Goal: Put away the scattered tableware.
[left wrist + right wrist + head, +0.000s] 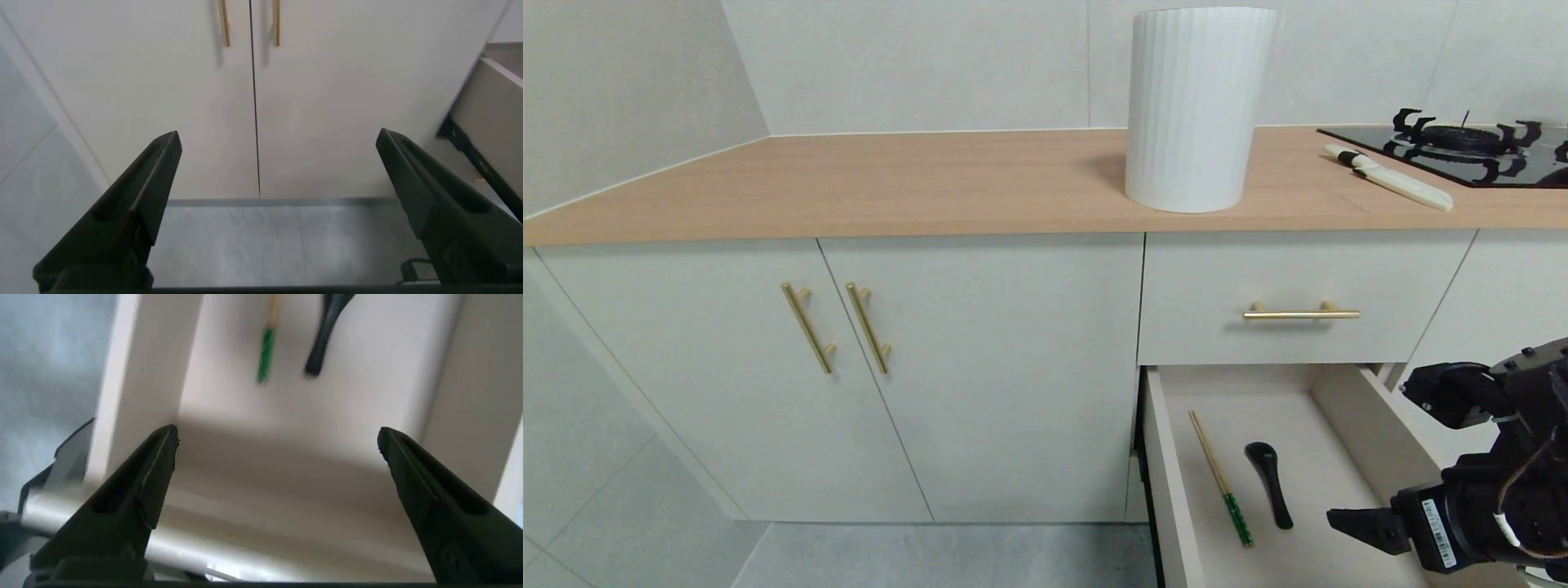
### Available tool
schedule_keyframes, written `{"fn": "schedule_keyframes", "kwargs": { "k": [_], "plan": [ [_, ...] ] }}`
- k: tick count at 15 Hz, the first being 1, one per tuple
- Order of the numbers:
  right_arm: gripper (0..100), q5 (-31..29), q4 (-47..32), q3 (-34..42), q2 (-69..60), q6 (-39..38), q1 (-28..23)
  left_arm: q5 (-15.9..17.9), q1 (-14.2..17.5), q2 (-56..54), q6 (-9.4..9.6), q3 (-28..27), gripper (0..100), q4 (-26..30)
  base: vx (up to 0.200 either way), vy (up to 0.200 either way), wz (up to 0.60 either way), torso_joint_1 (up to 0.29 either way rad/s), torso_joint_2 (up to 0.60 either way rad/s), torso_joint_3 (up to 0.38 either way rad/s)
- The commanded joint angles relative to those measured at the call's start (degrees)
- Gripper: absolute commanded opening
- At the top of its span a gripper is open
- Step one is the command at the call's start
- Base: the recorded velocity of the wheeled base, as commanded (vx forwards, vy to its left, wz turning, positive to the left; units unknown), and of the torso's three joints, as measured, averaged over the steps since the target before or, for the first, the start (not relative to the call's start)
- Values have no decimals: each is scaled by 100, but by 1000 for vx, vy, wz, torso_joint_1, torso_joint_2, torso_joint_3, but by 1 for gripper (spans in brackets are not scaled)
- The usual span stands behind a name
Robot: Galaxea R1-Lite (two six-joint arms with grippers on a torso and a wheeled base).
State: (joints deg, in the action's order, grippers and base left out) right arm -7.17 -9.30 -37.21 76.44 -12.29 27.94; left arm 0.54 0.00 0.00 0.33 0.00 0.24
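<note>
Now: my right claw (278,439), wide and empty, hangs over the open drawer (1168,474) holding chopsticks (1219,478) and spoon (1267,482), just apart. My left claw (278,143), also wide, faces the cupboard doors (327,82). The knife (1392,177) lies on the tabletop (931,180); I judge it best gripped by its handle.

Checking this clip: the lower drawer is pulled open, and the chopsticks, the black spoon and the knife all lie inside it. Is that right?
Not quite. The open drawer holds the chopsticks and the black spoon, but the knife is not inside it. It lies on the countertop beside the hob, as the head view shows.
</note>
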Motion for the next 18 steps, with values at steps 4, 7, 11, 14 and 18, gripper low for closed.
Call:
{"fn": "schedule_keyframes", "kwargs": {
  "k": [4,7,11,14,18],
  "plan": [
    [100,-4,-19,56,-6,-2,203,-1,0,0,2,0,100,2,-50,0,0,1,-1,3],
    [100,49,-678,143,-6,359,572,-1,0,0,2,0,100,2,0,0,0,0,0,0],
    [100,58,-722,644,3,939,1029,-1,0,0,2,0,100,2,0,0,0,0,0,0],
    [100,58,-731,943,108,1158,1354,-1,0,0,2,0,100,2,0,0,0,0,0,0],
    [100,58,-713,1066,451,1273,1363,-1,0,0,2,0,100,2,0,0,0,0,0,0]
  ]
}}
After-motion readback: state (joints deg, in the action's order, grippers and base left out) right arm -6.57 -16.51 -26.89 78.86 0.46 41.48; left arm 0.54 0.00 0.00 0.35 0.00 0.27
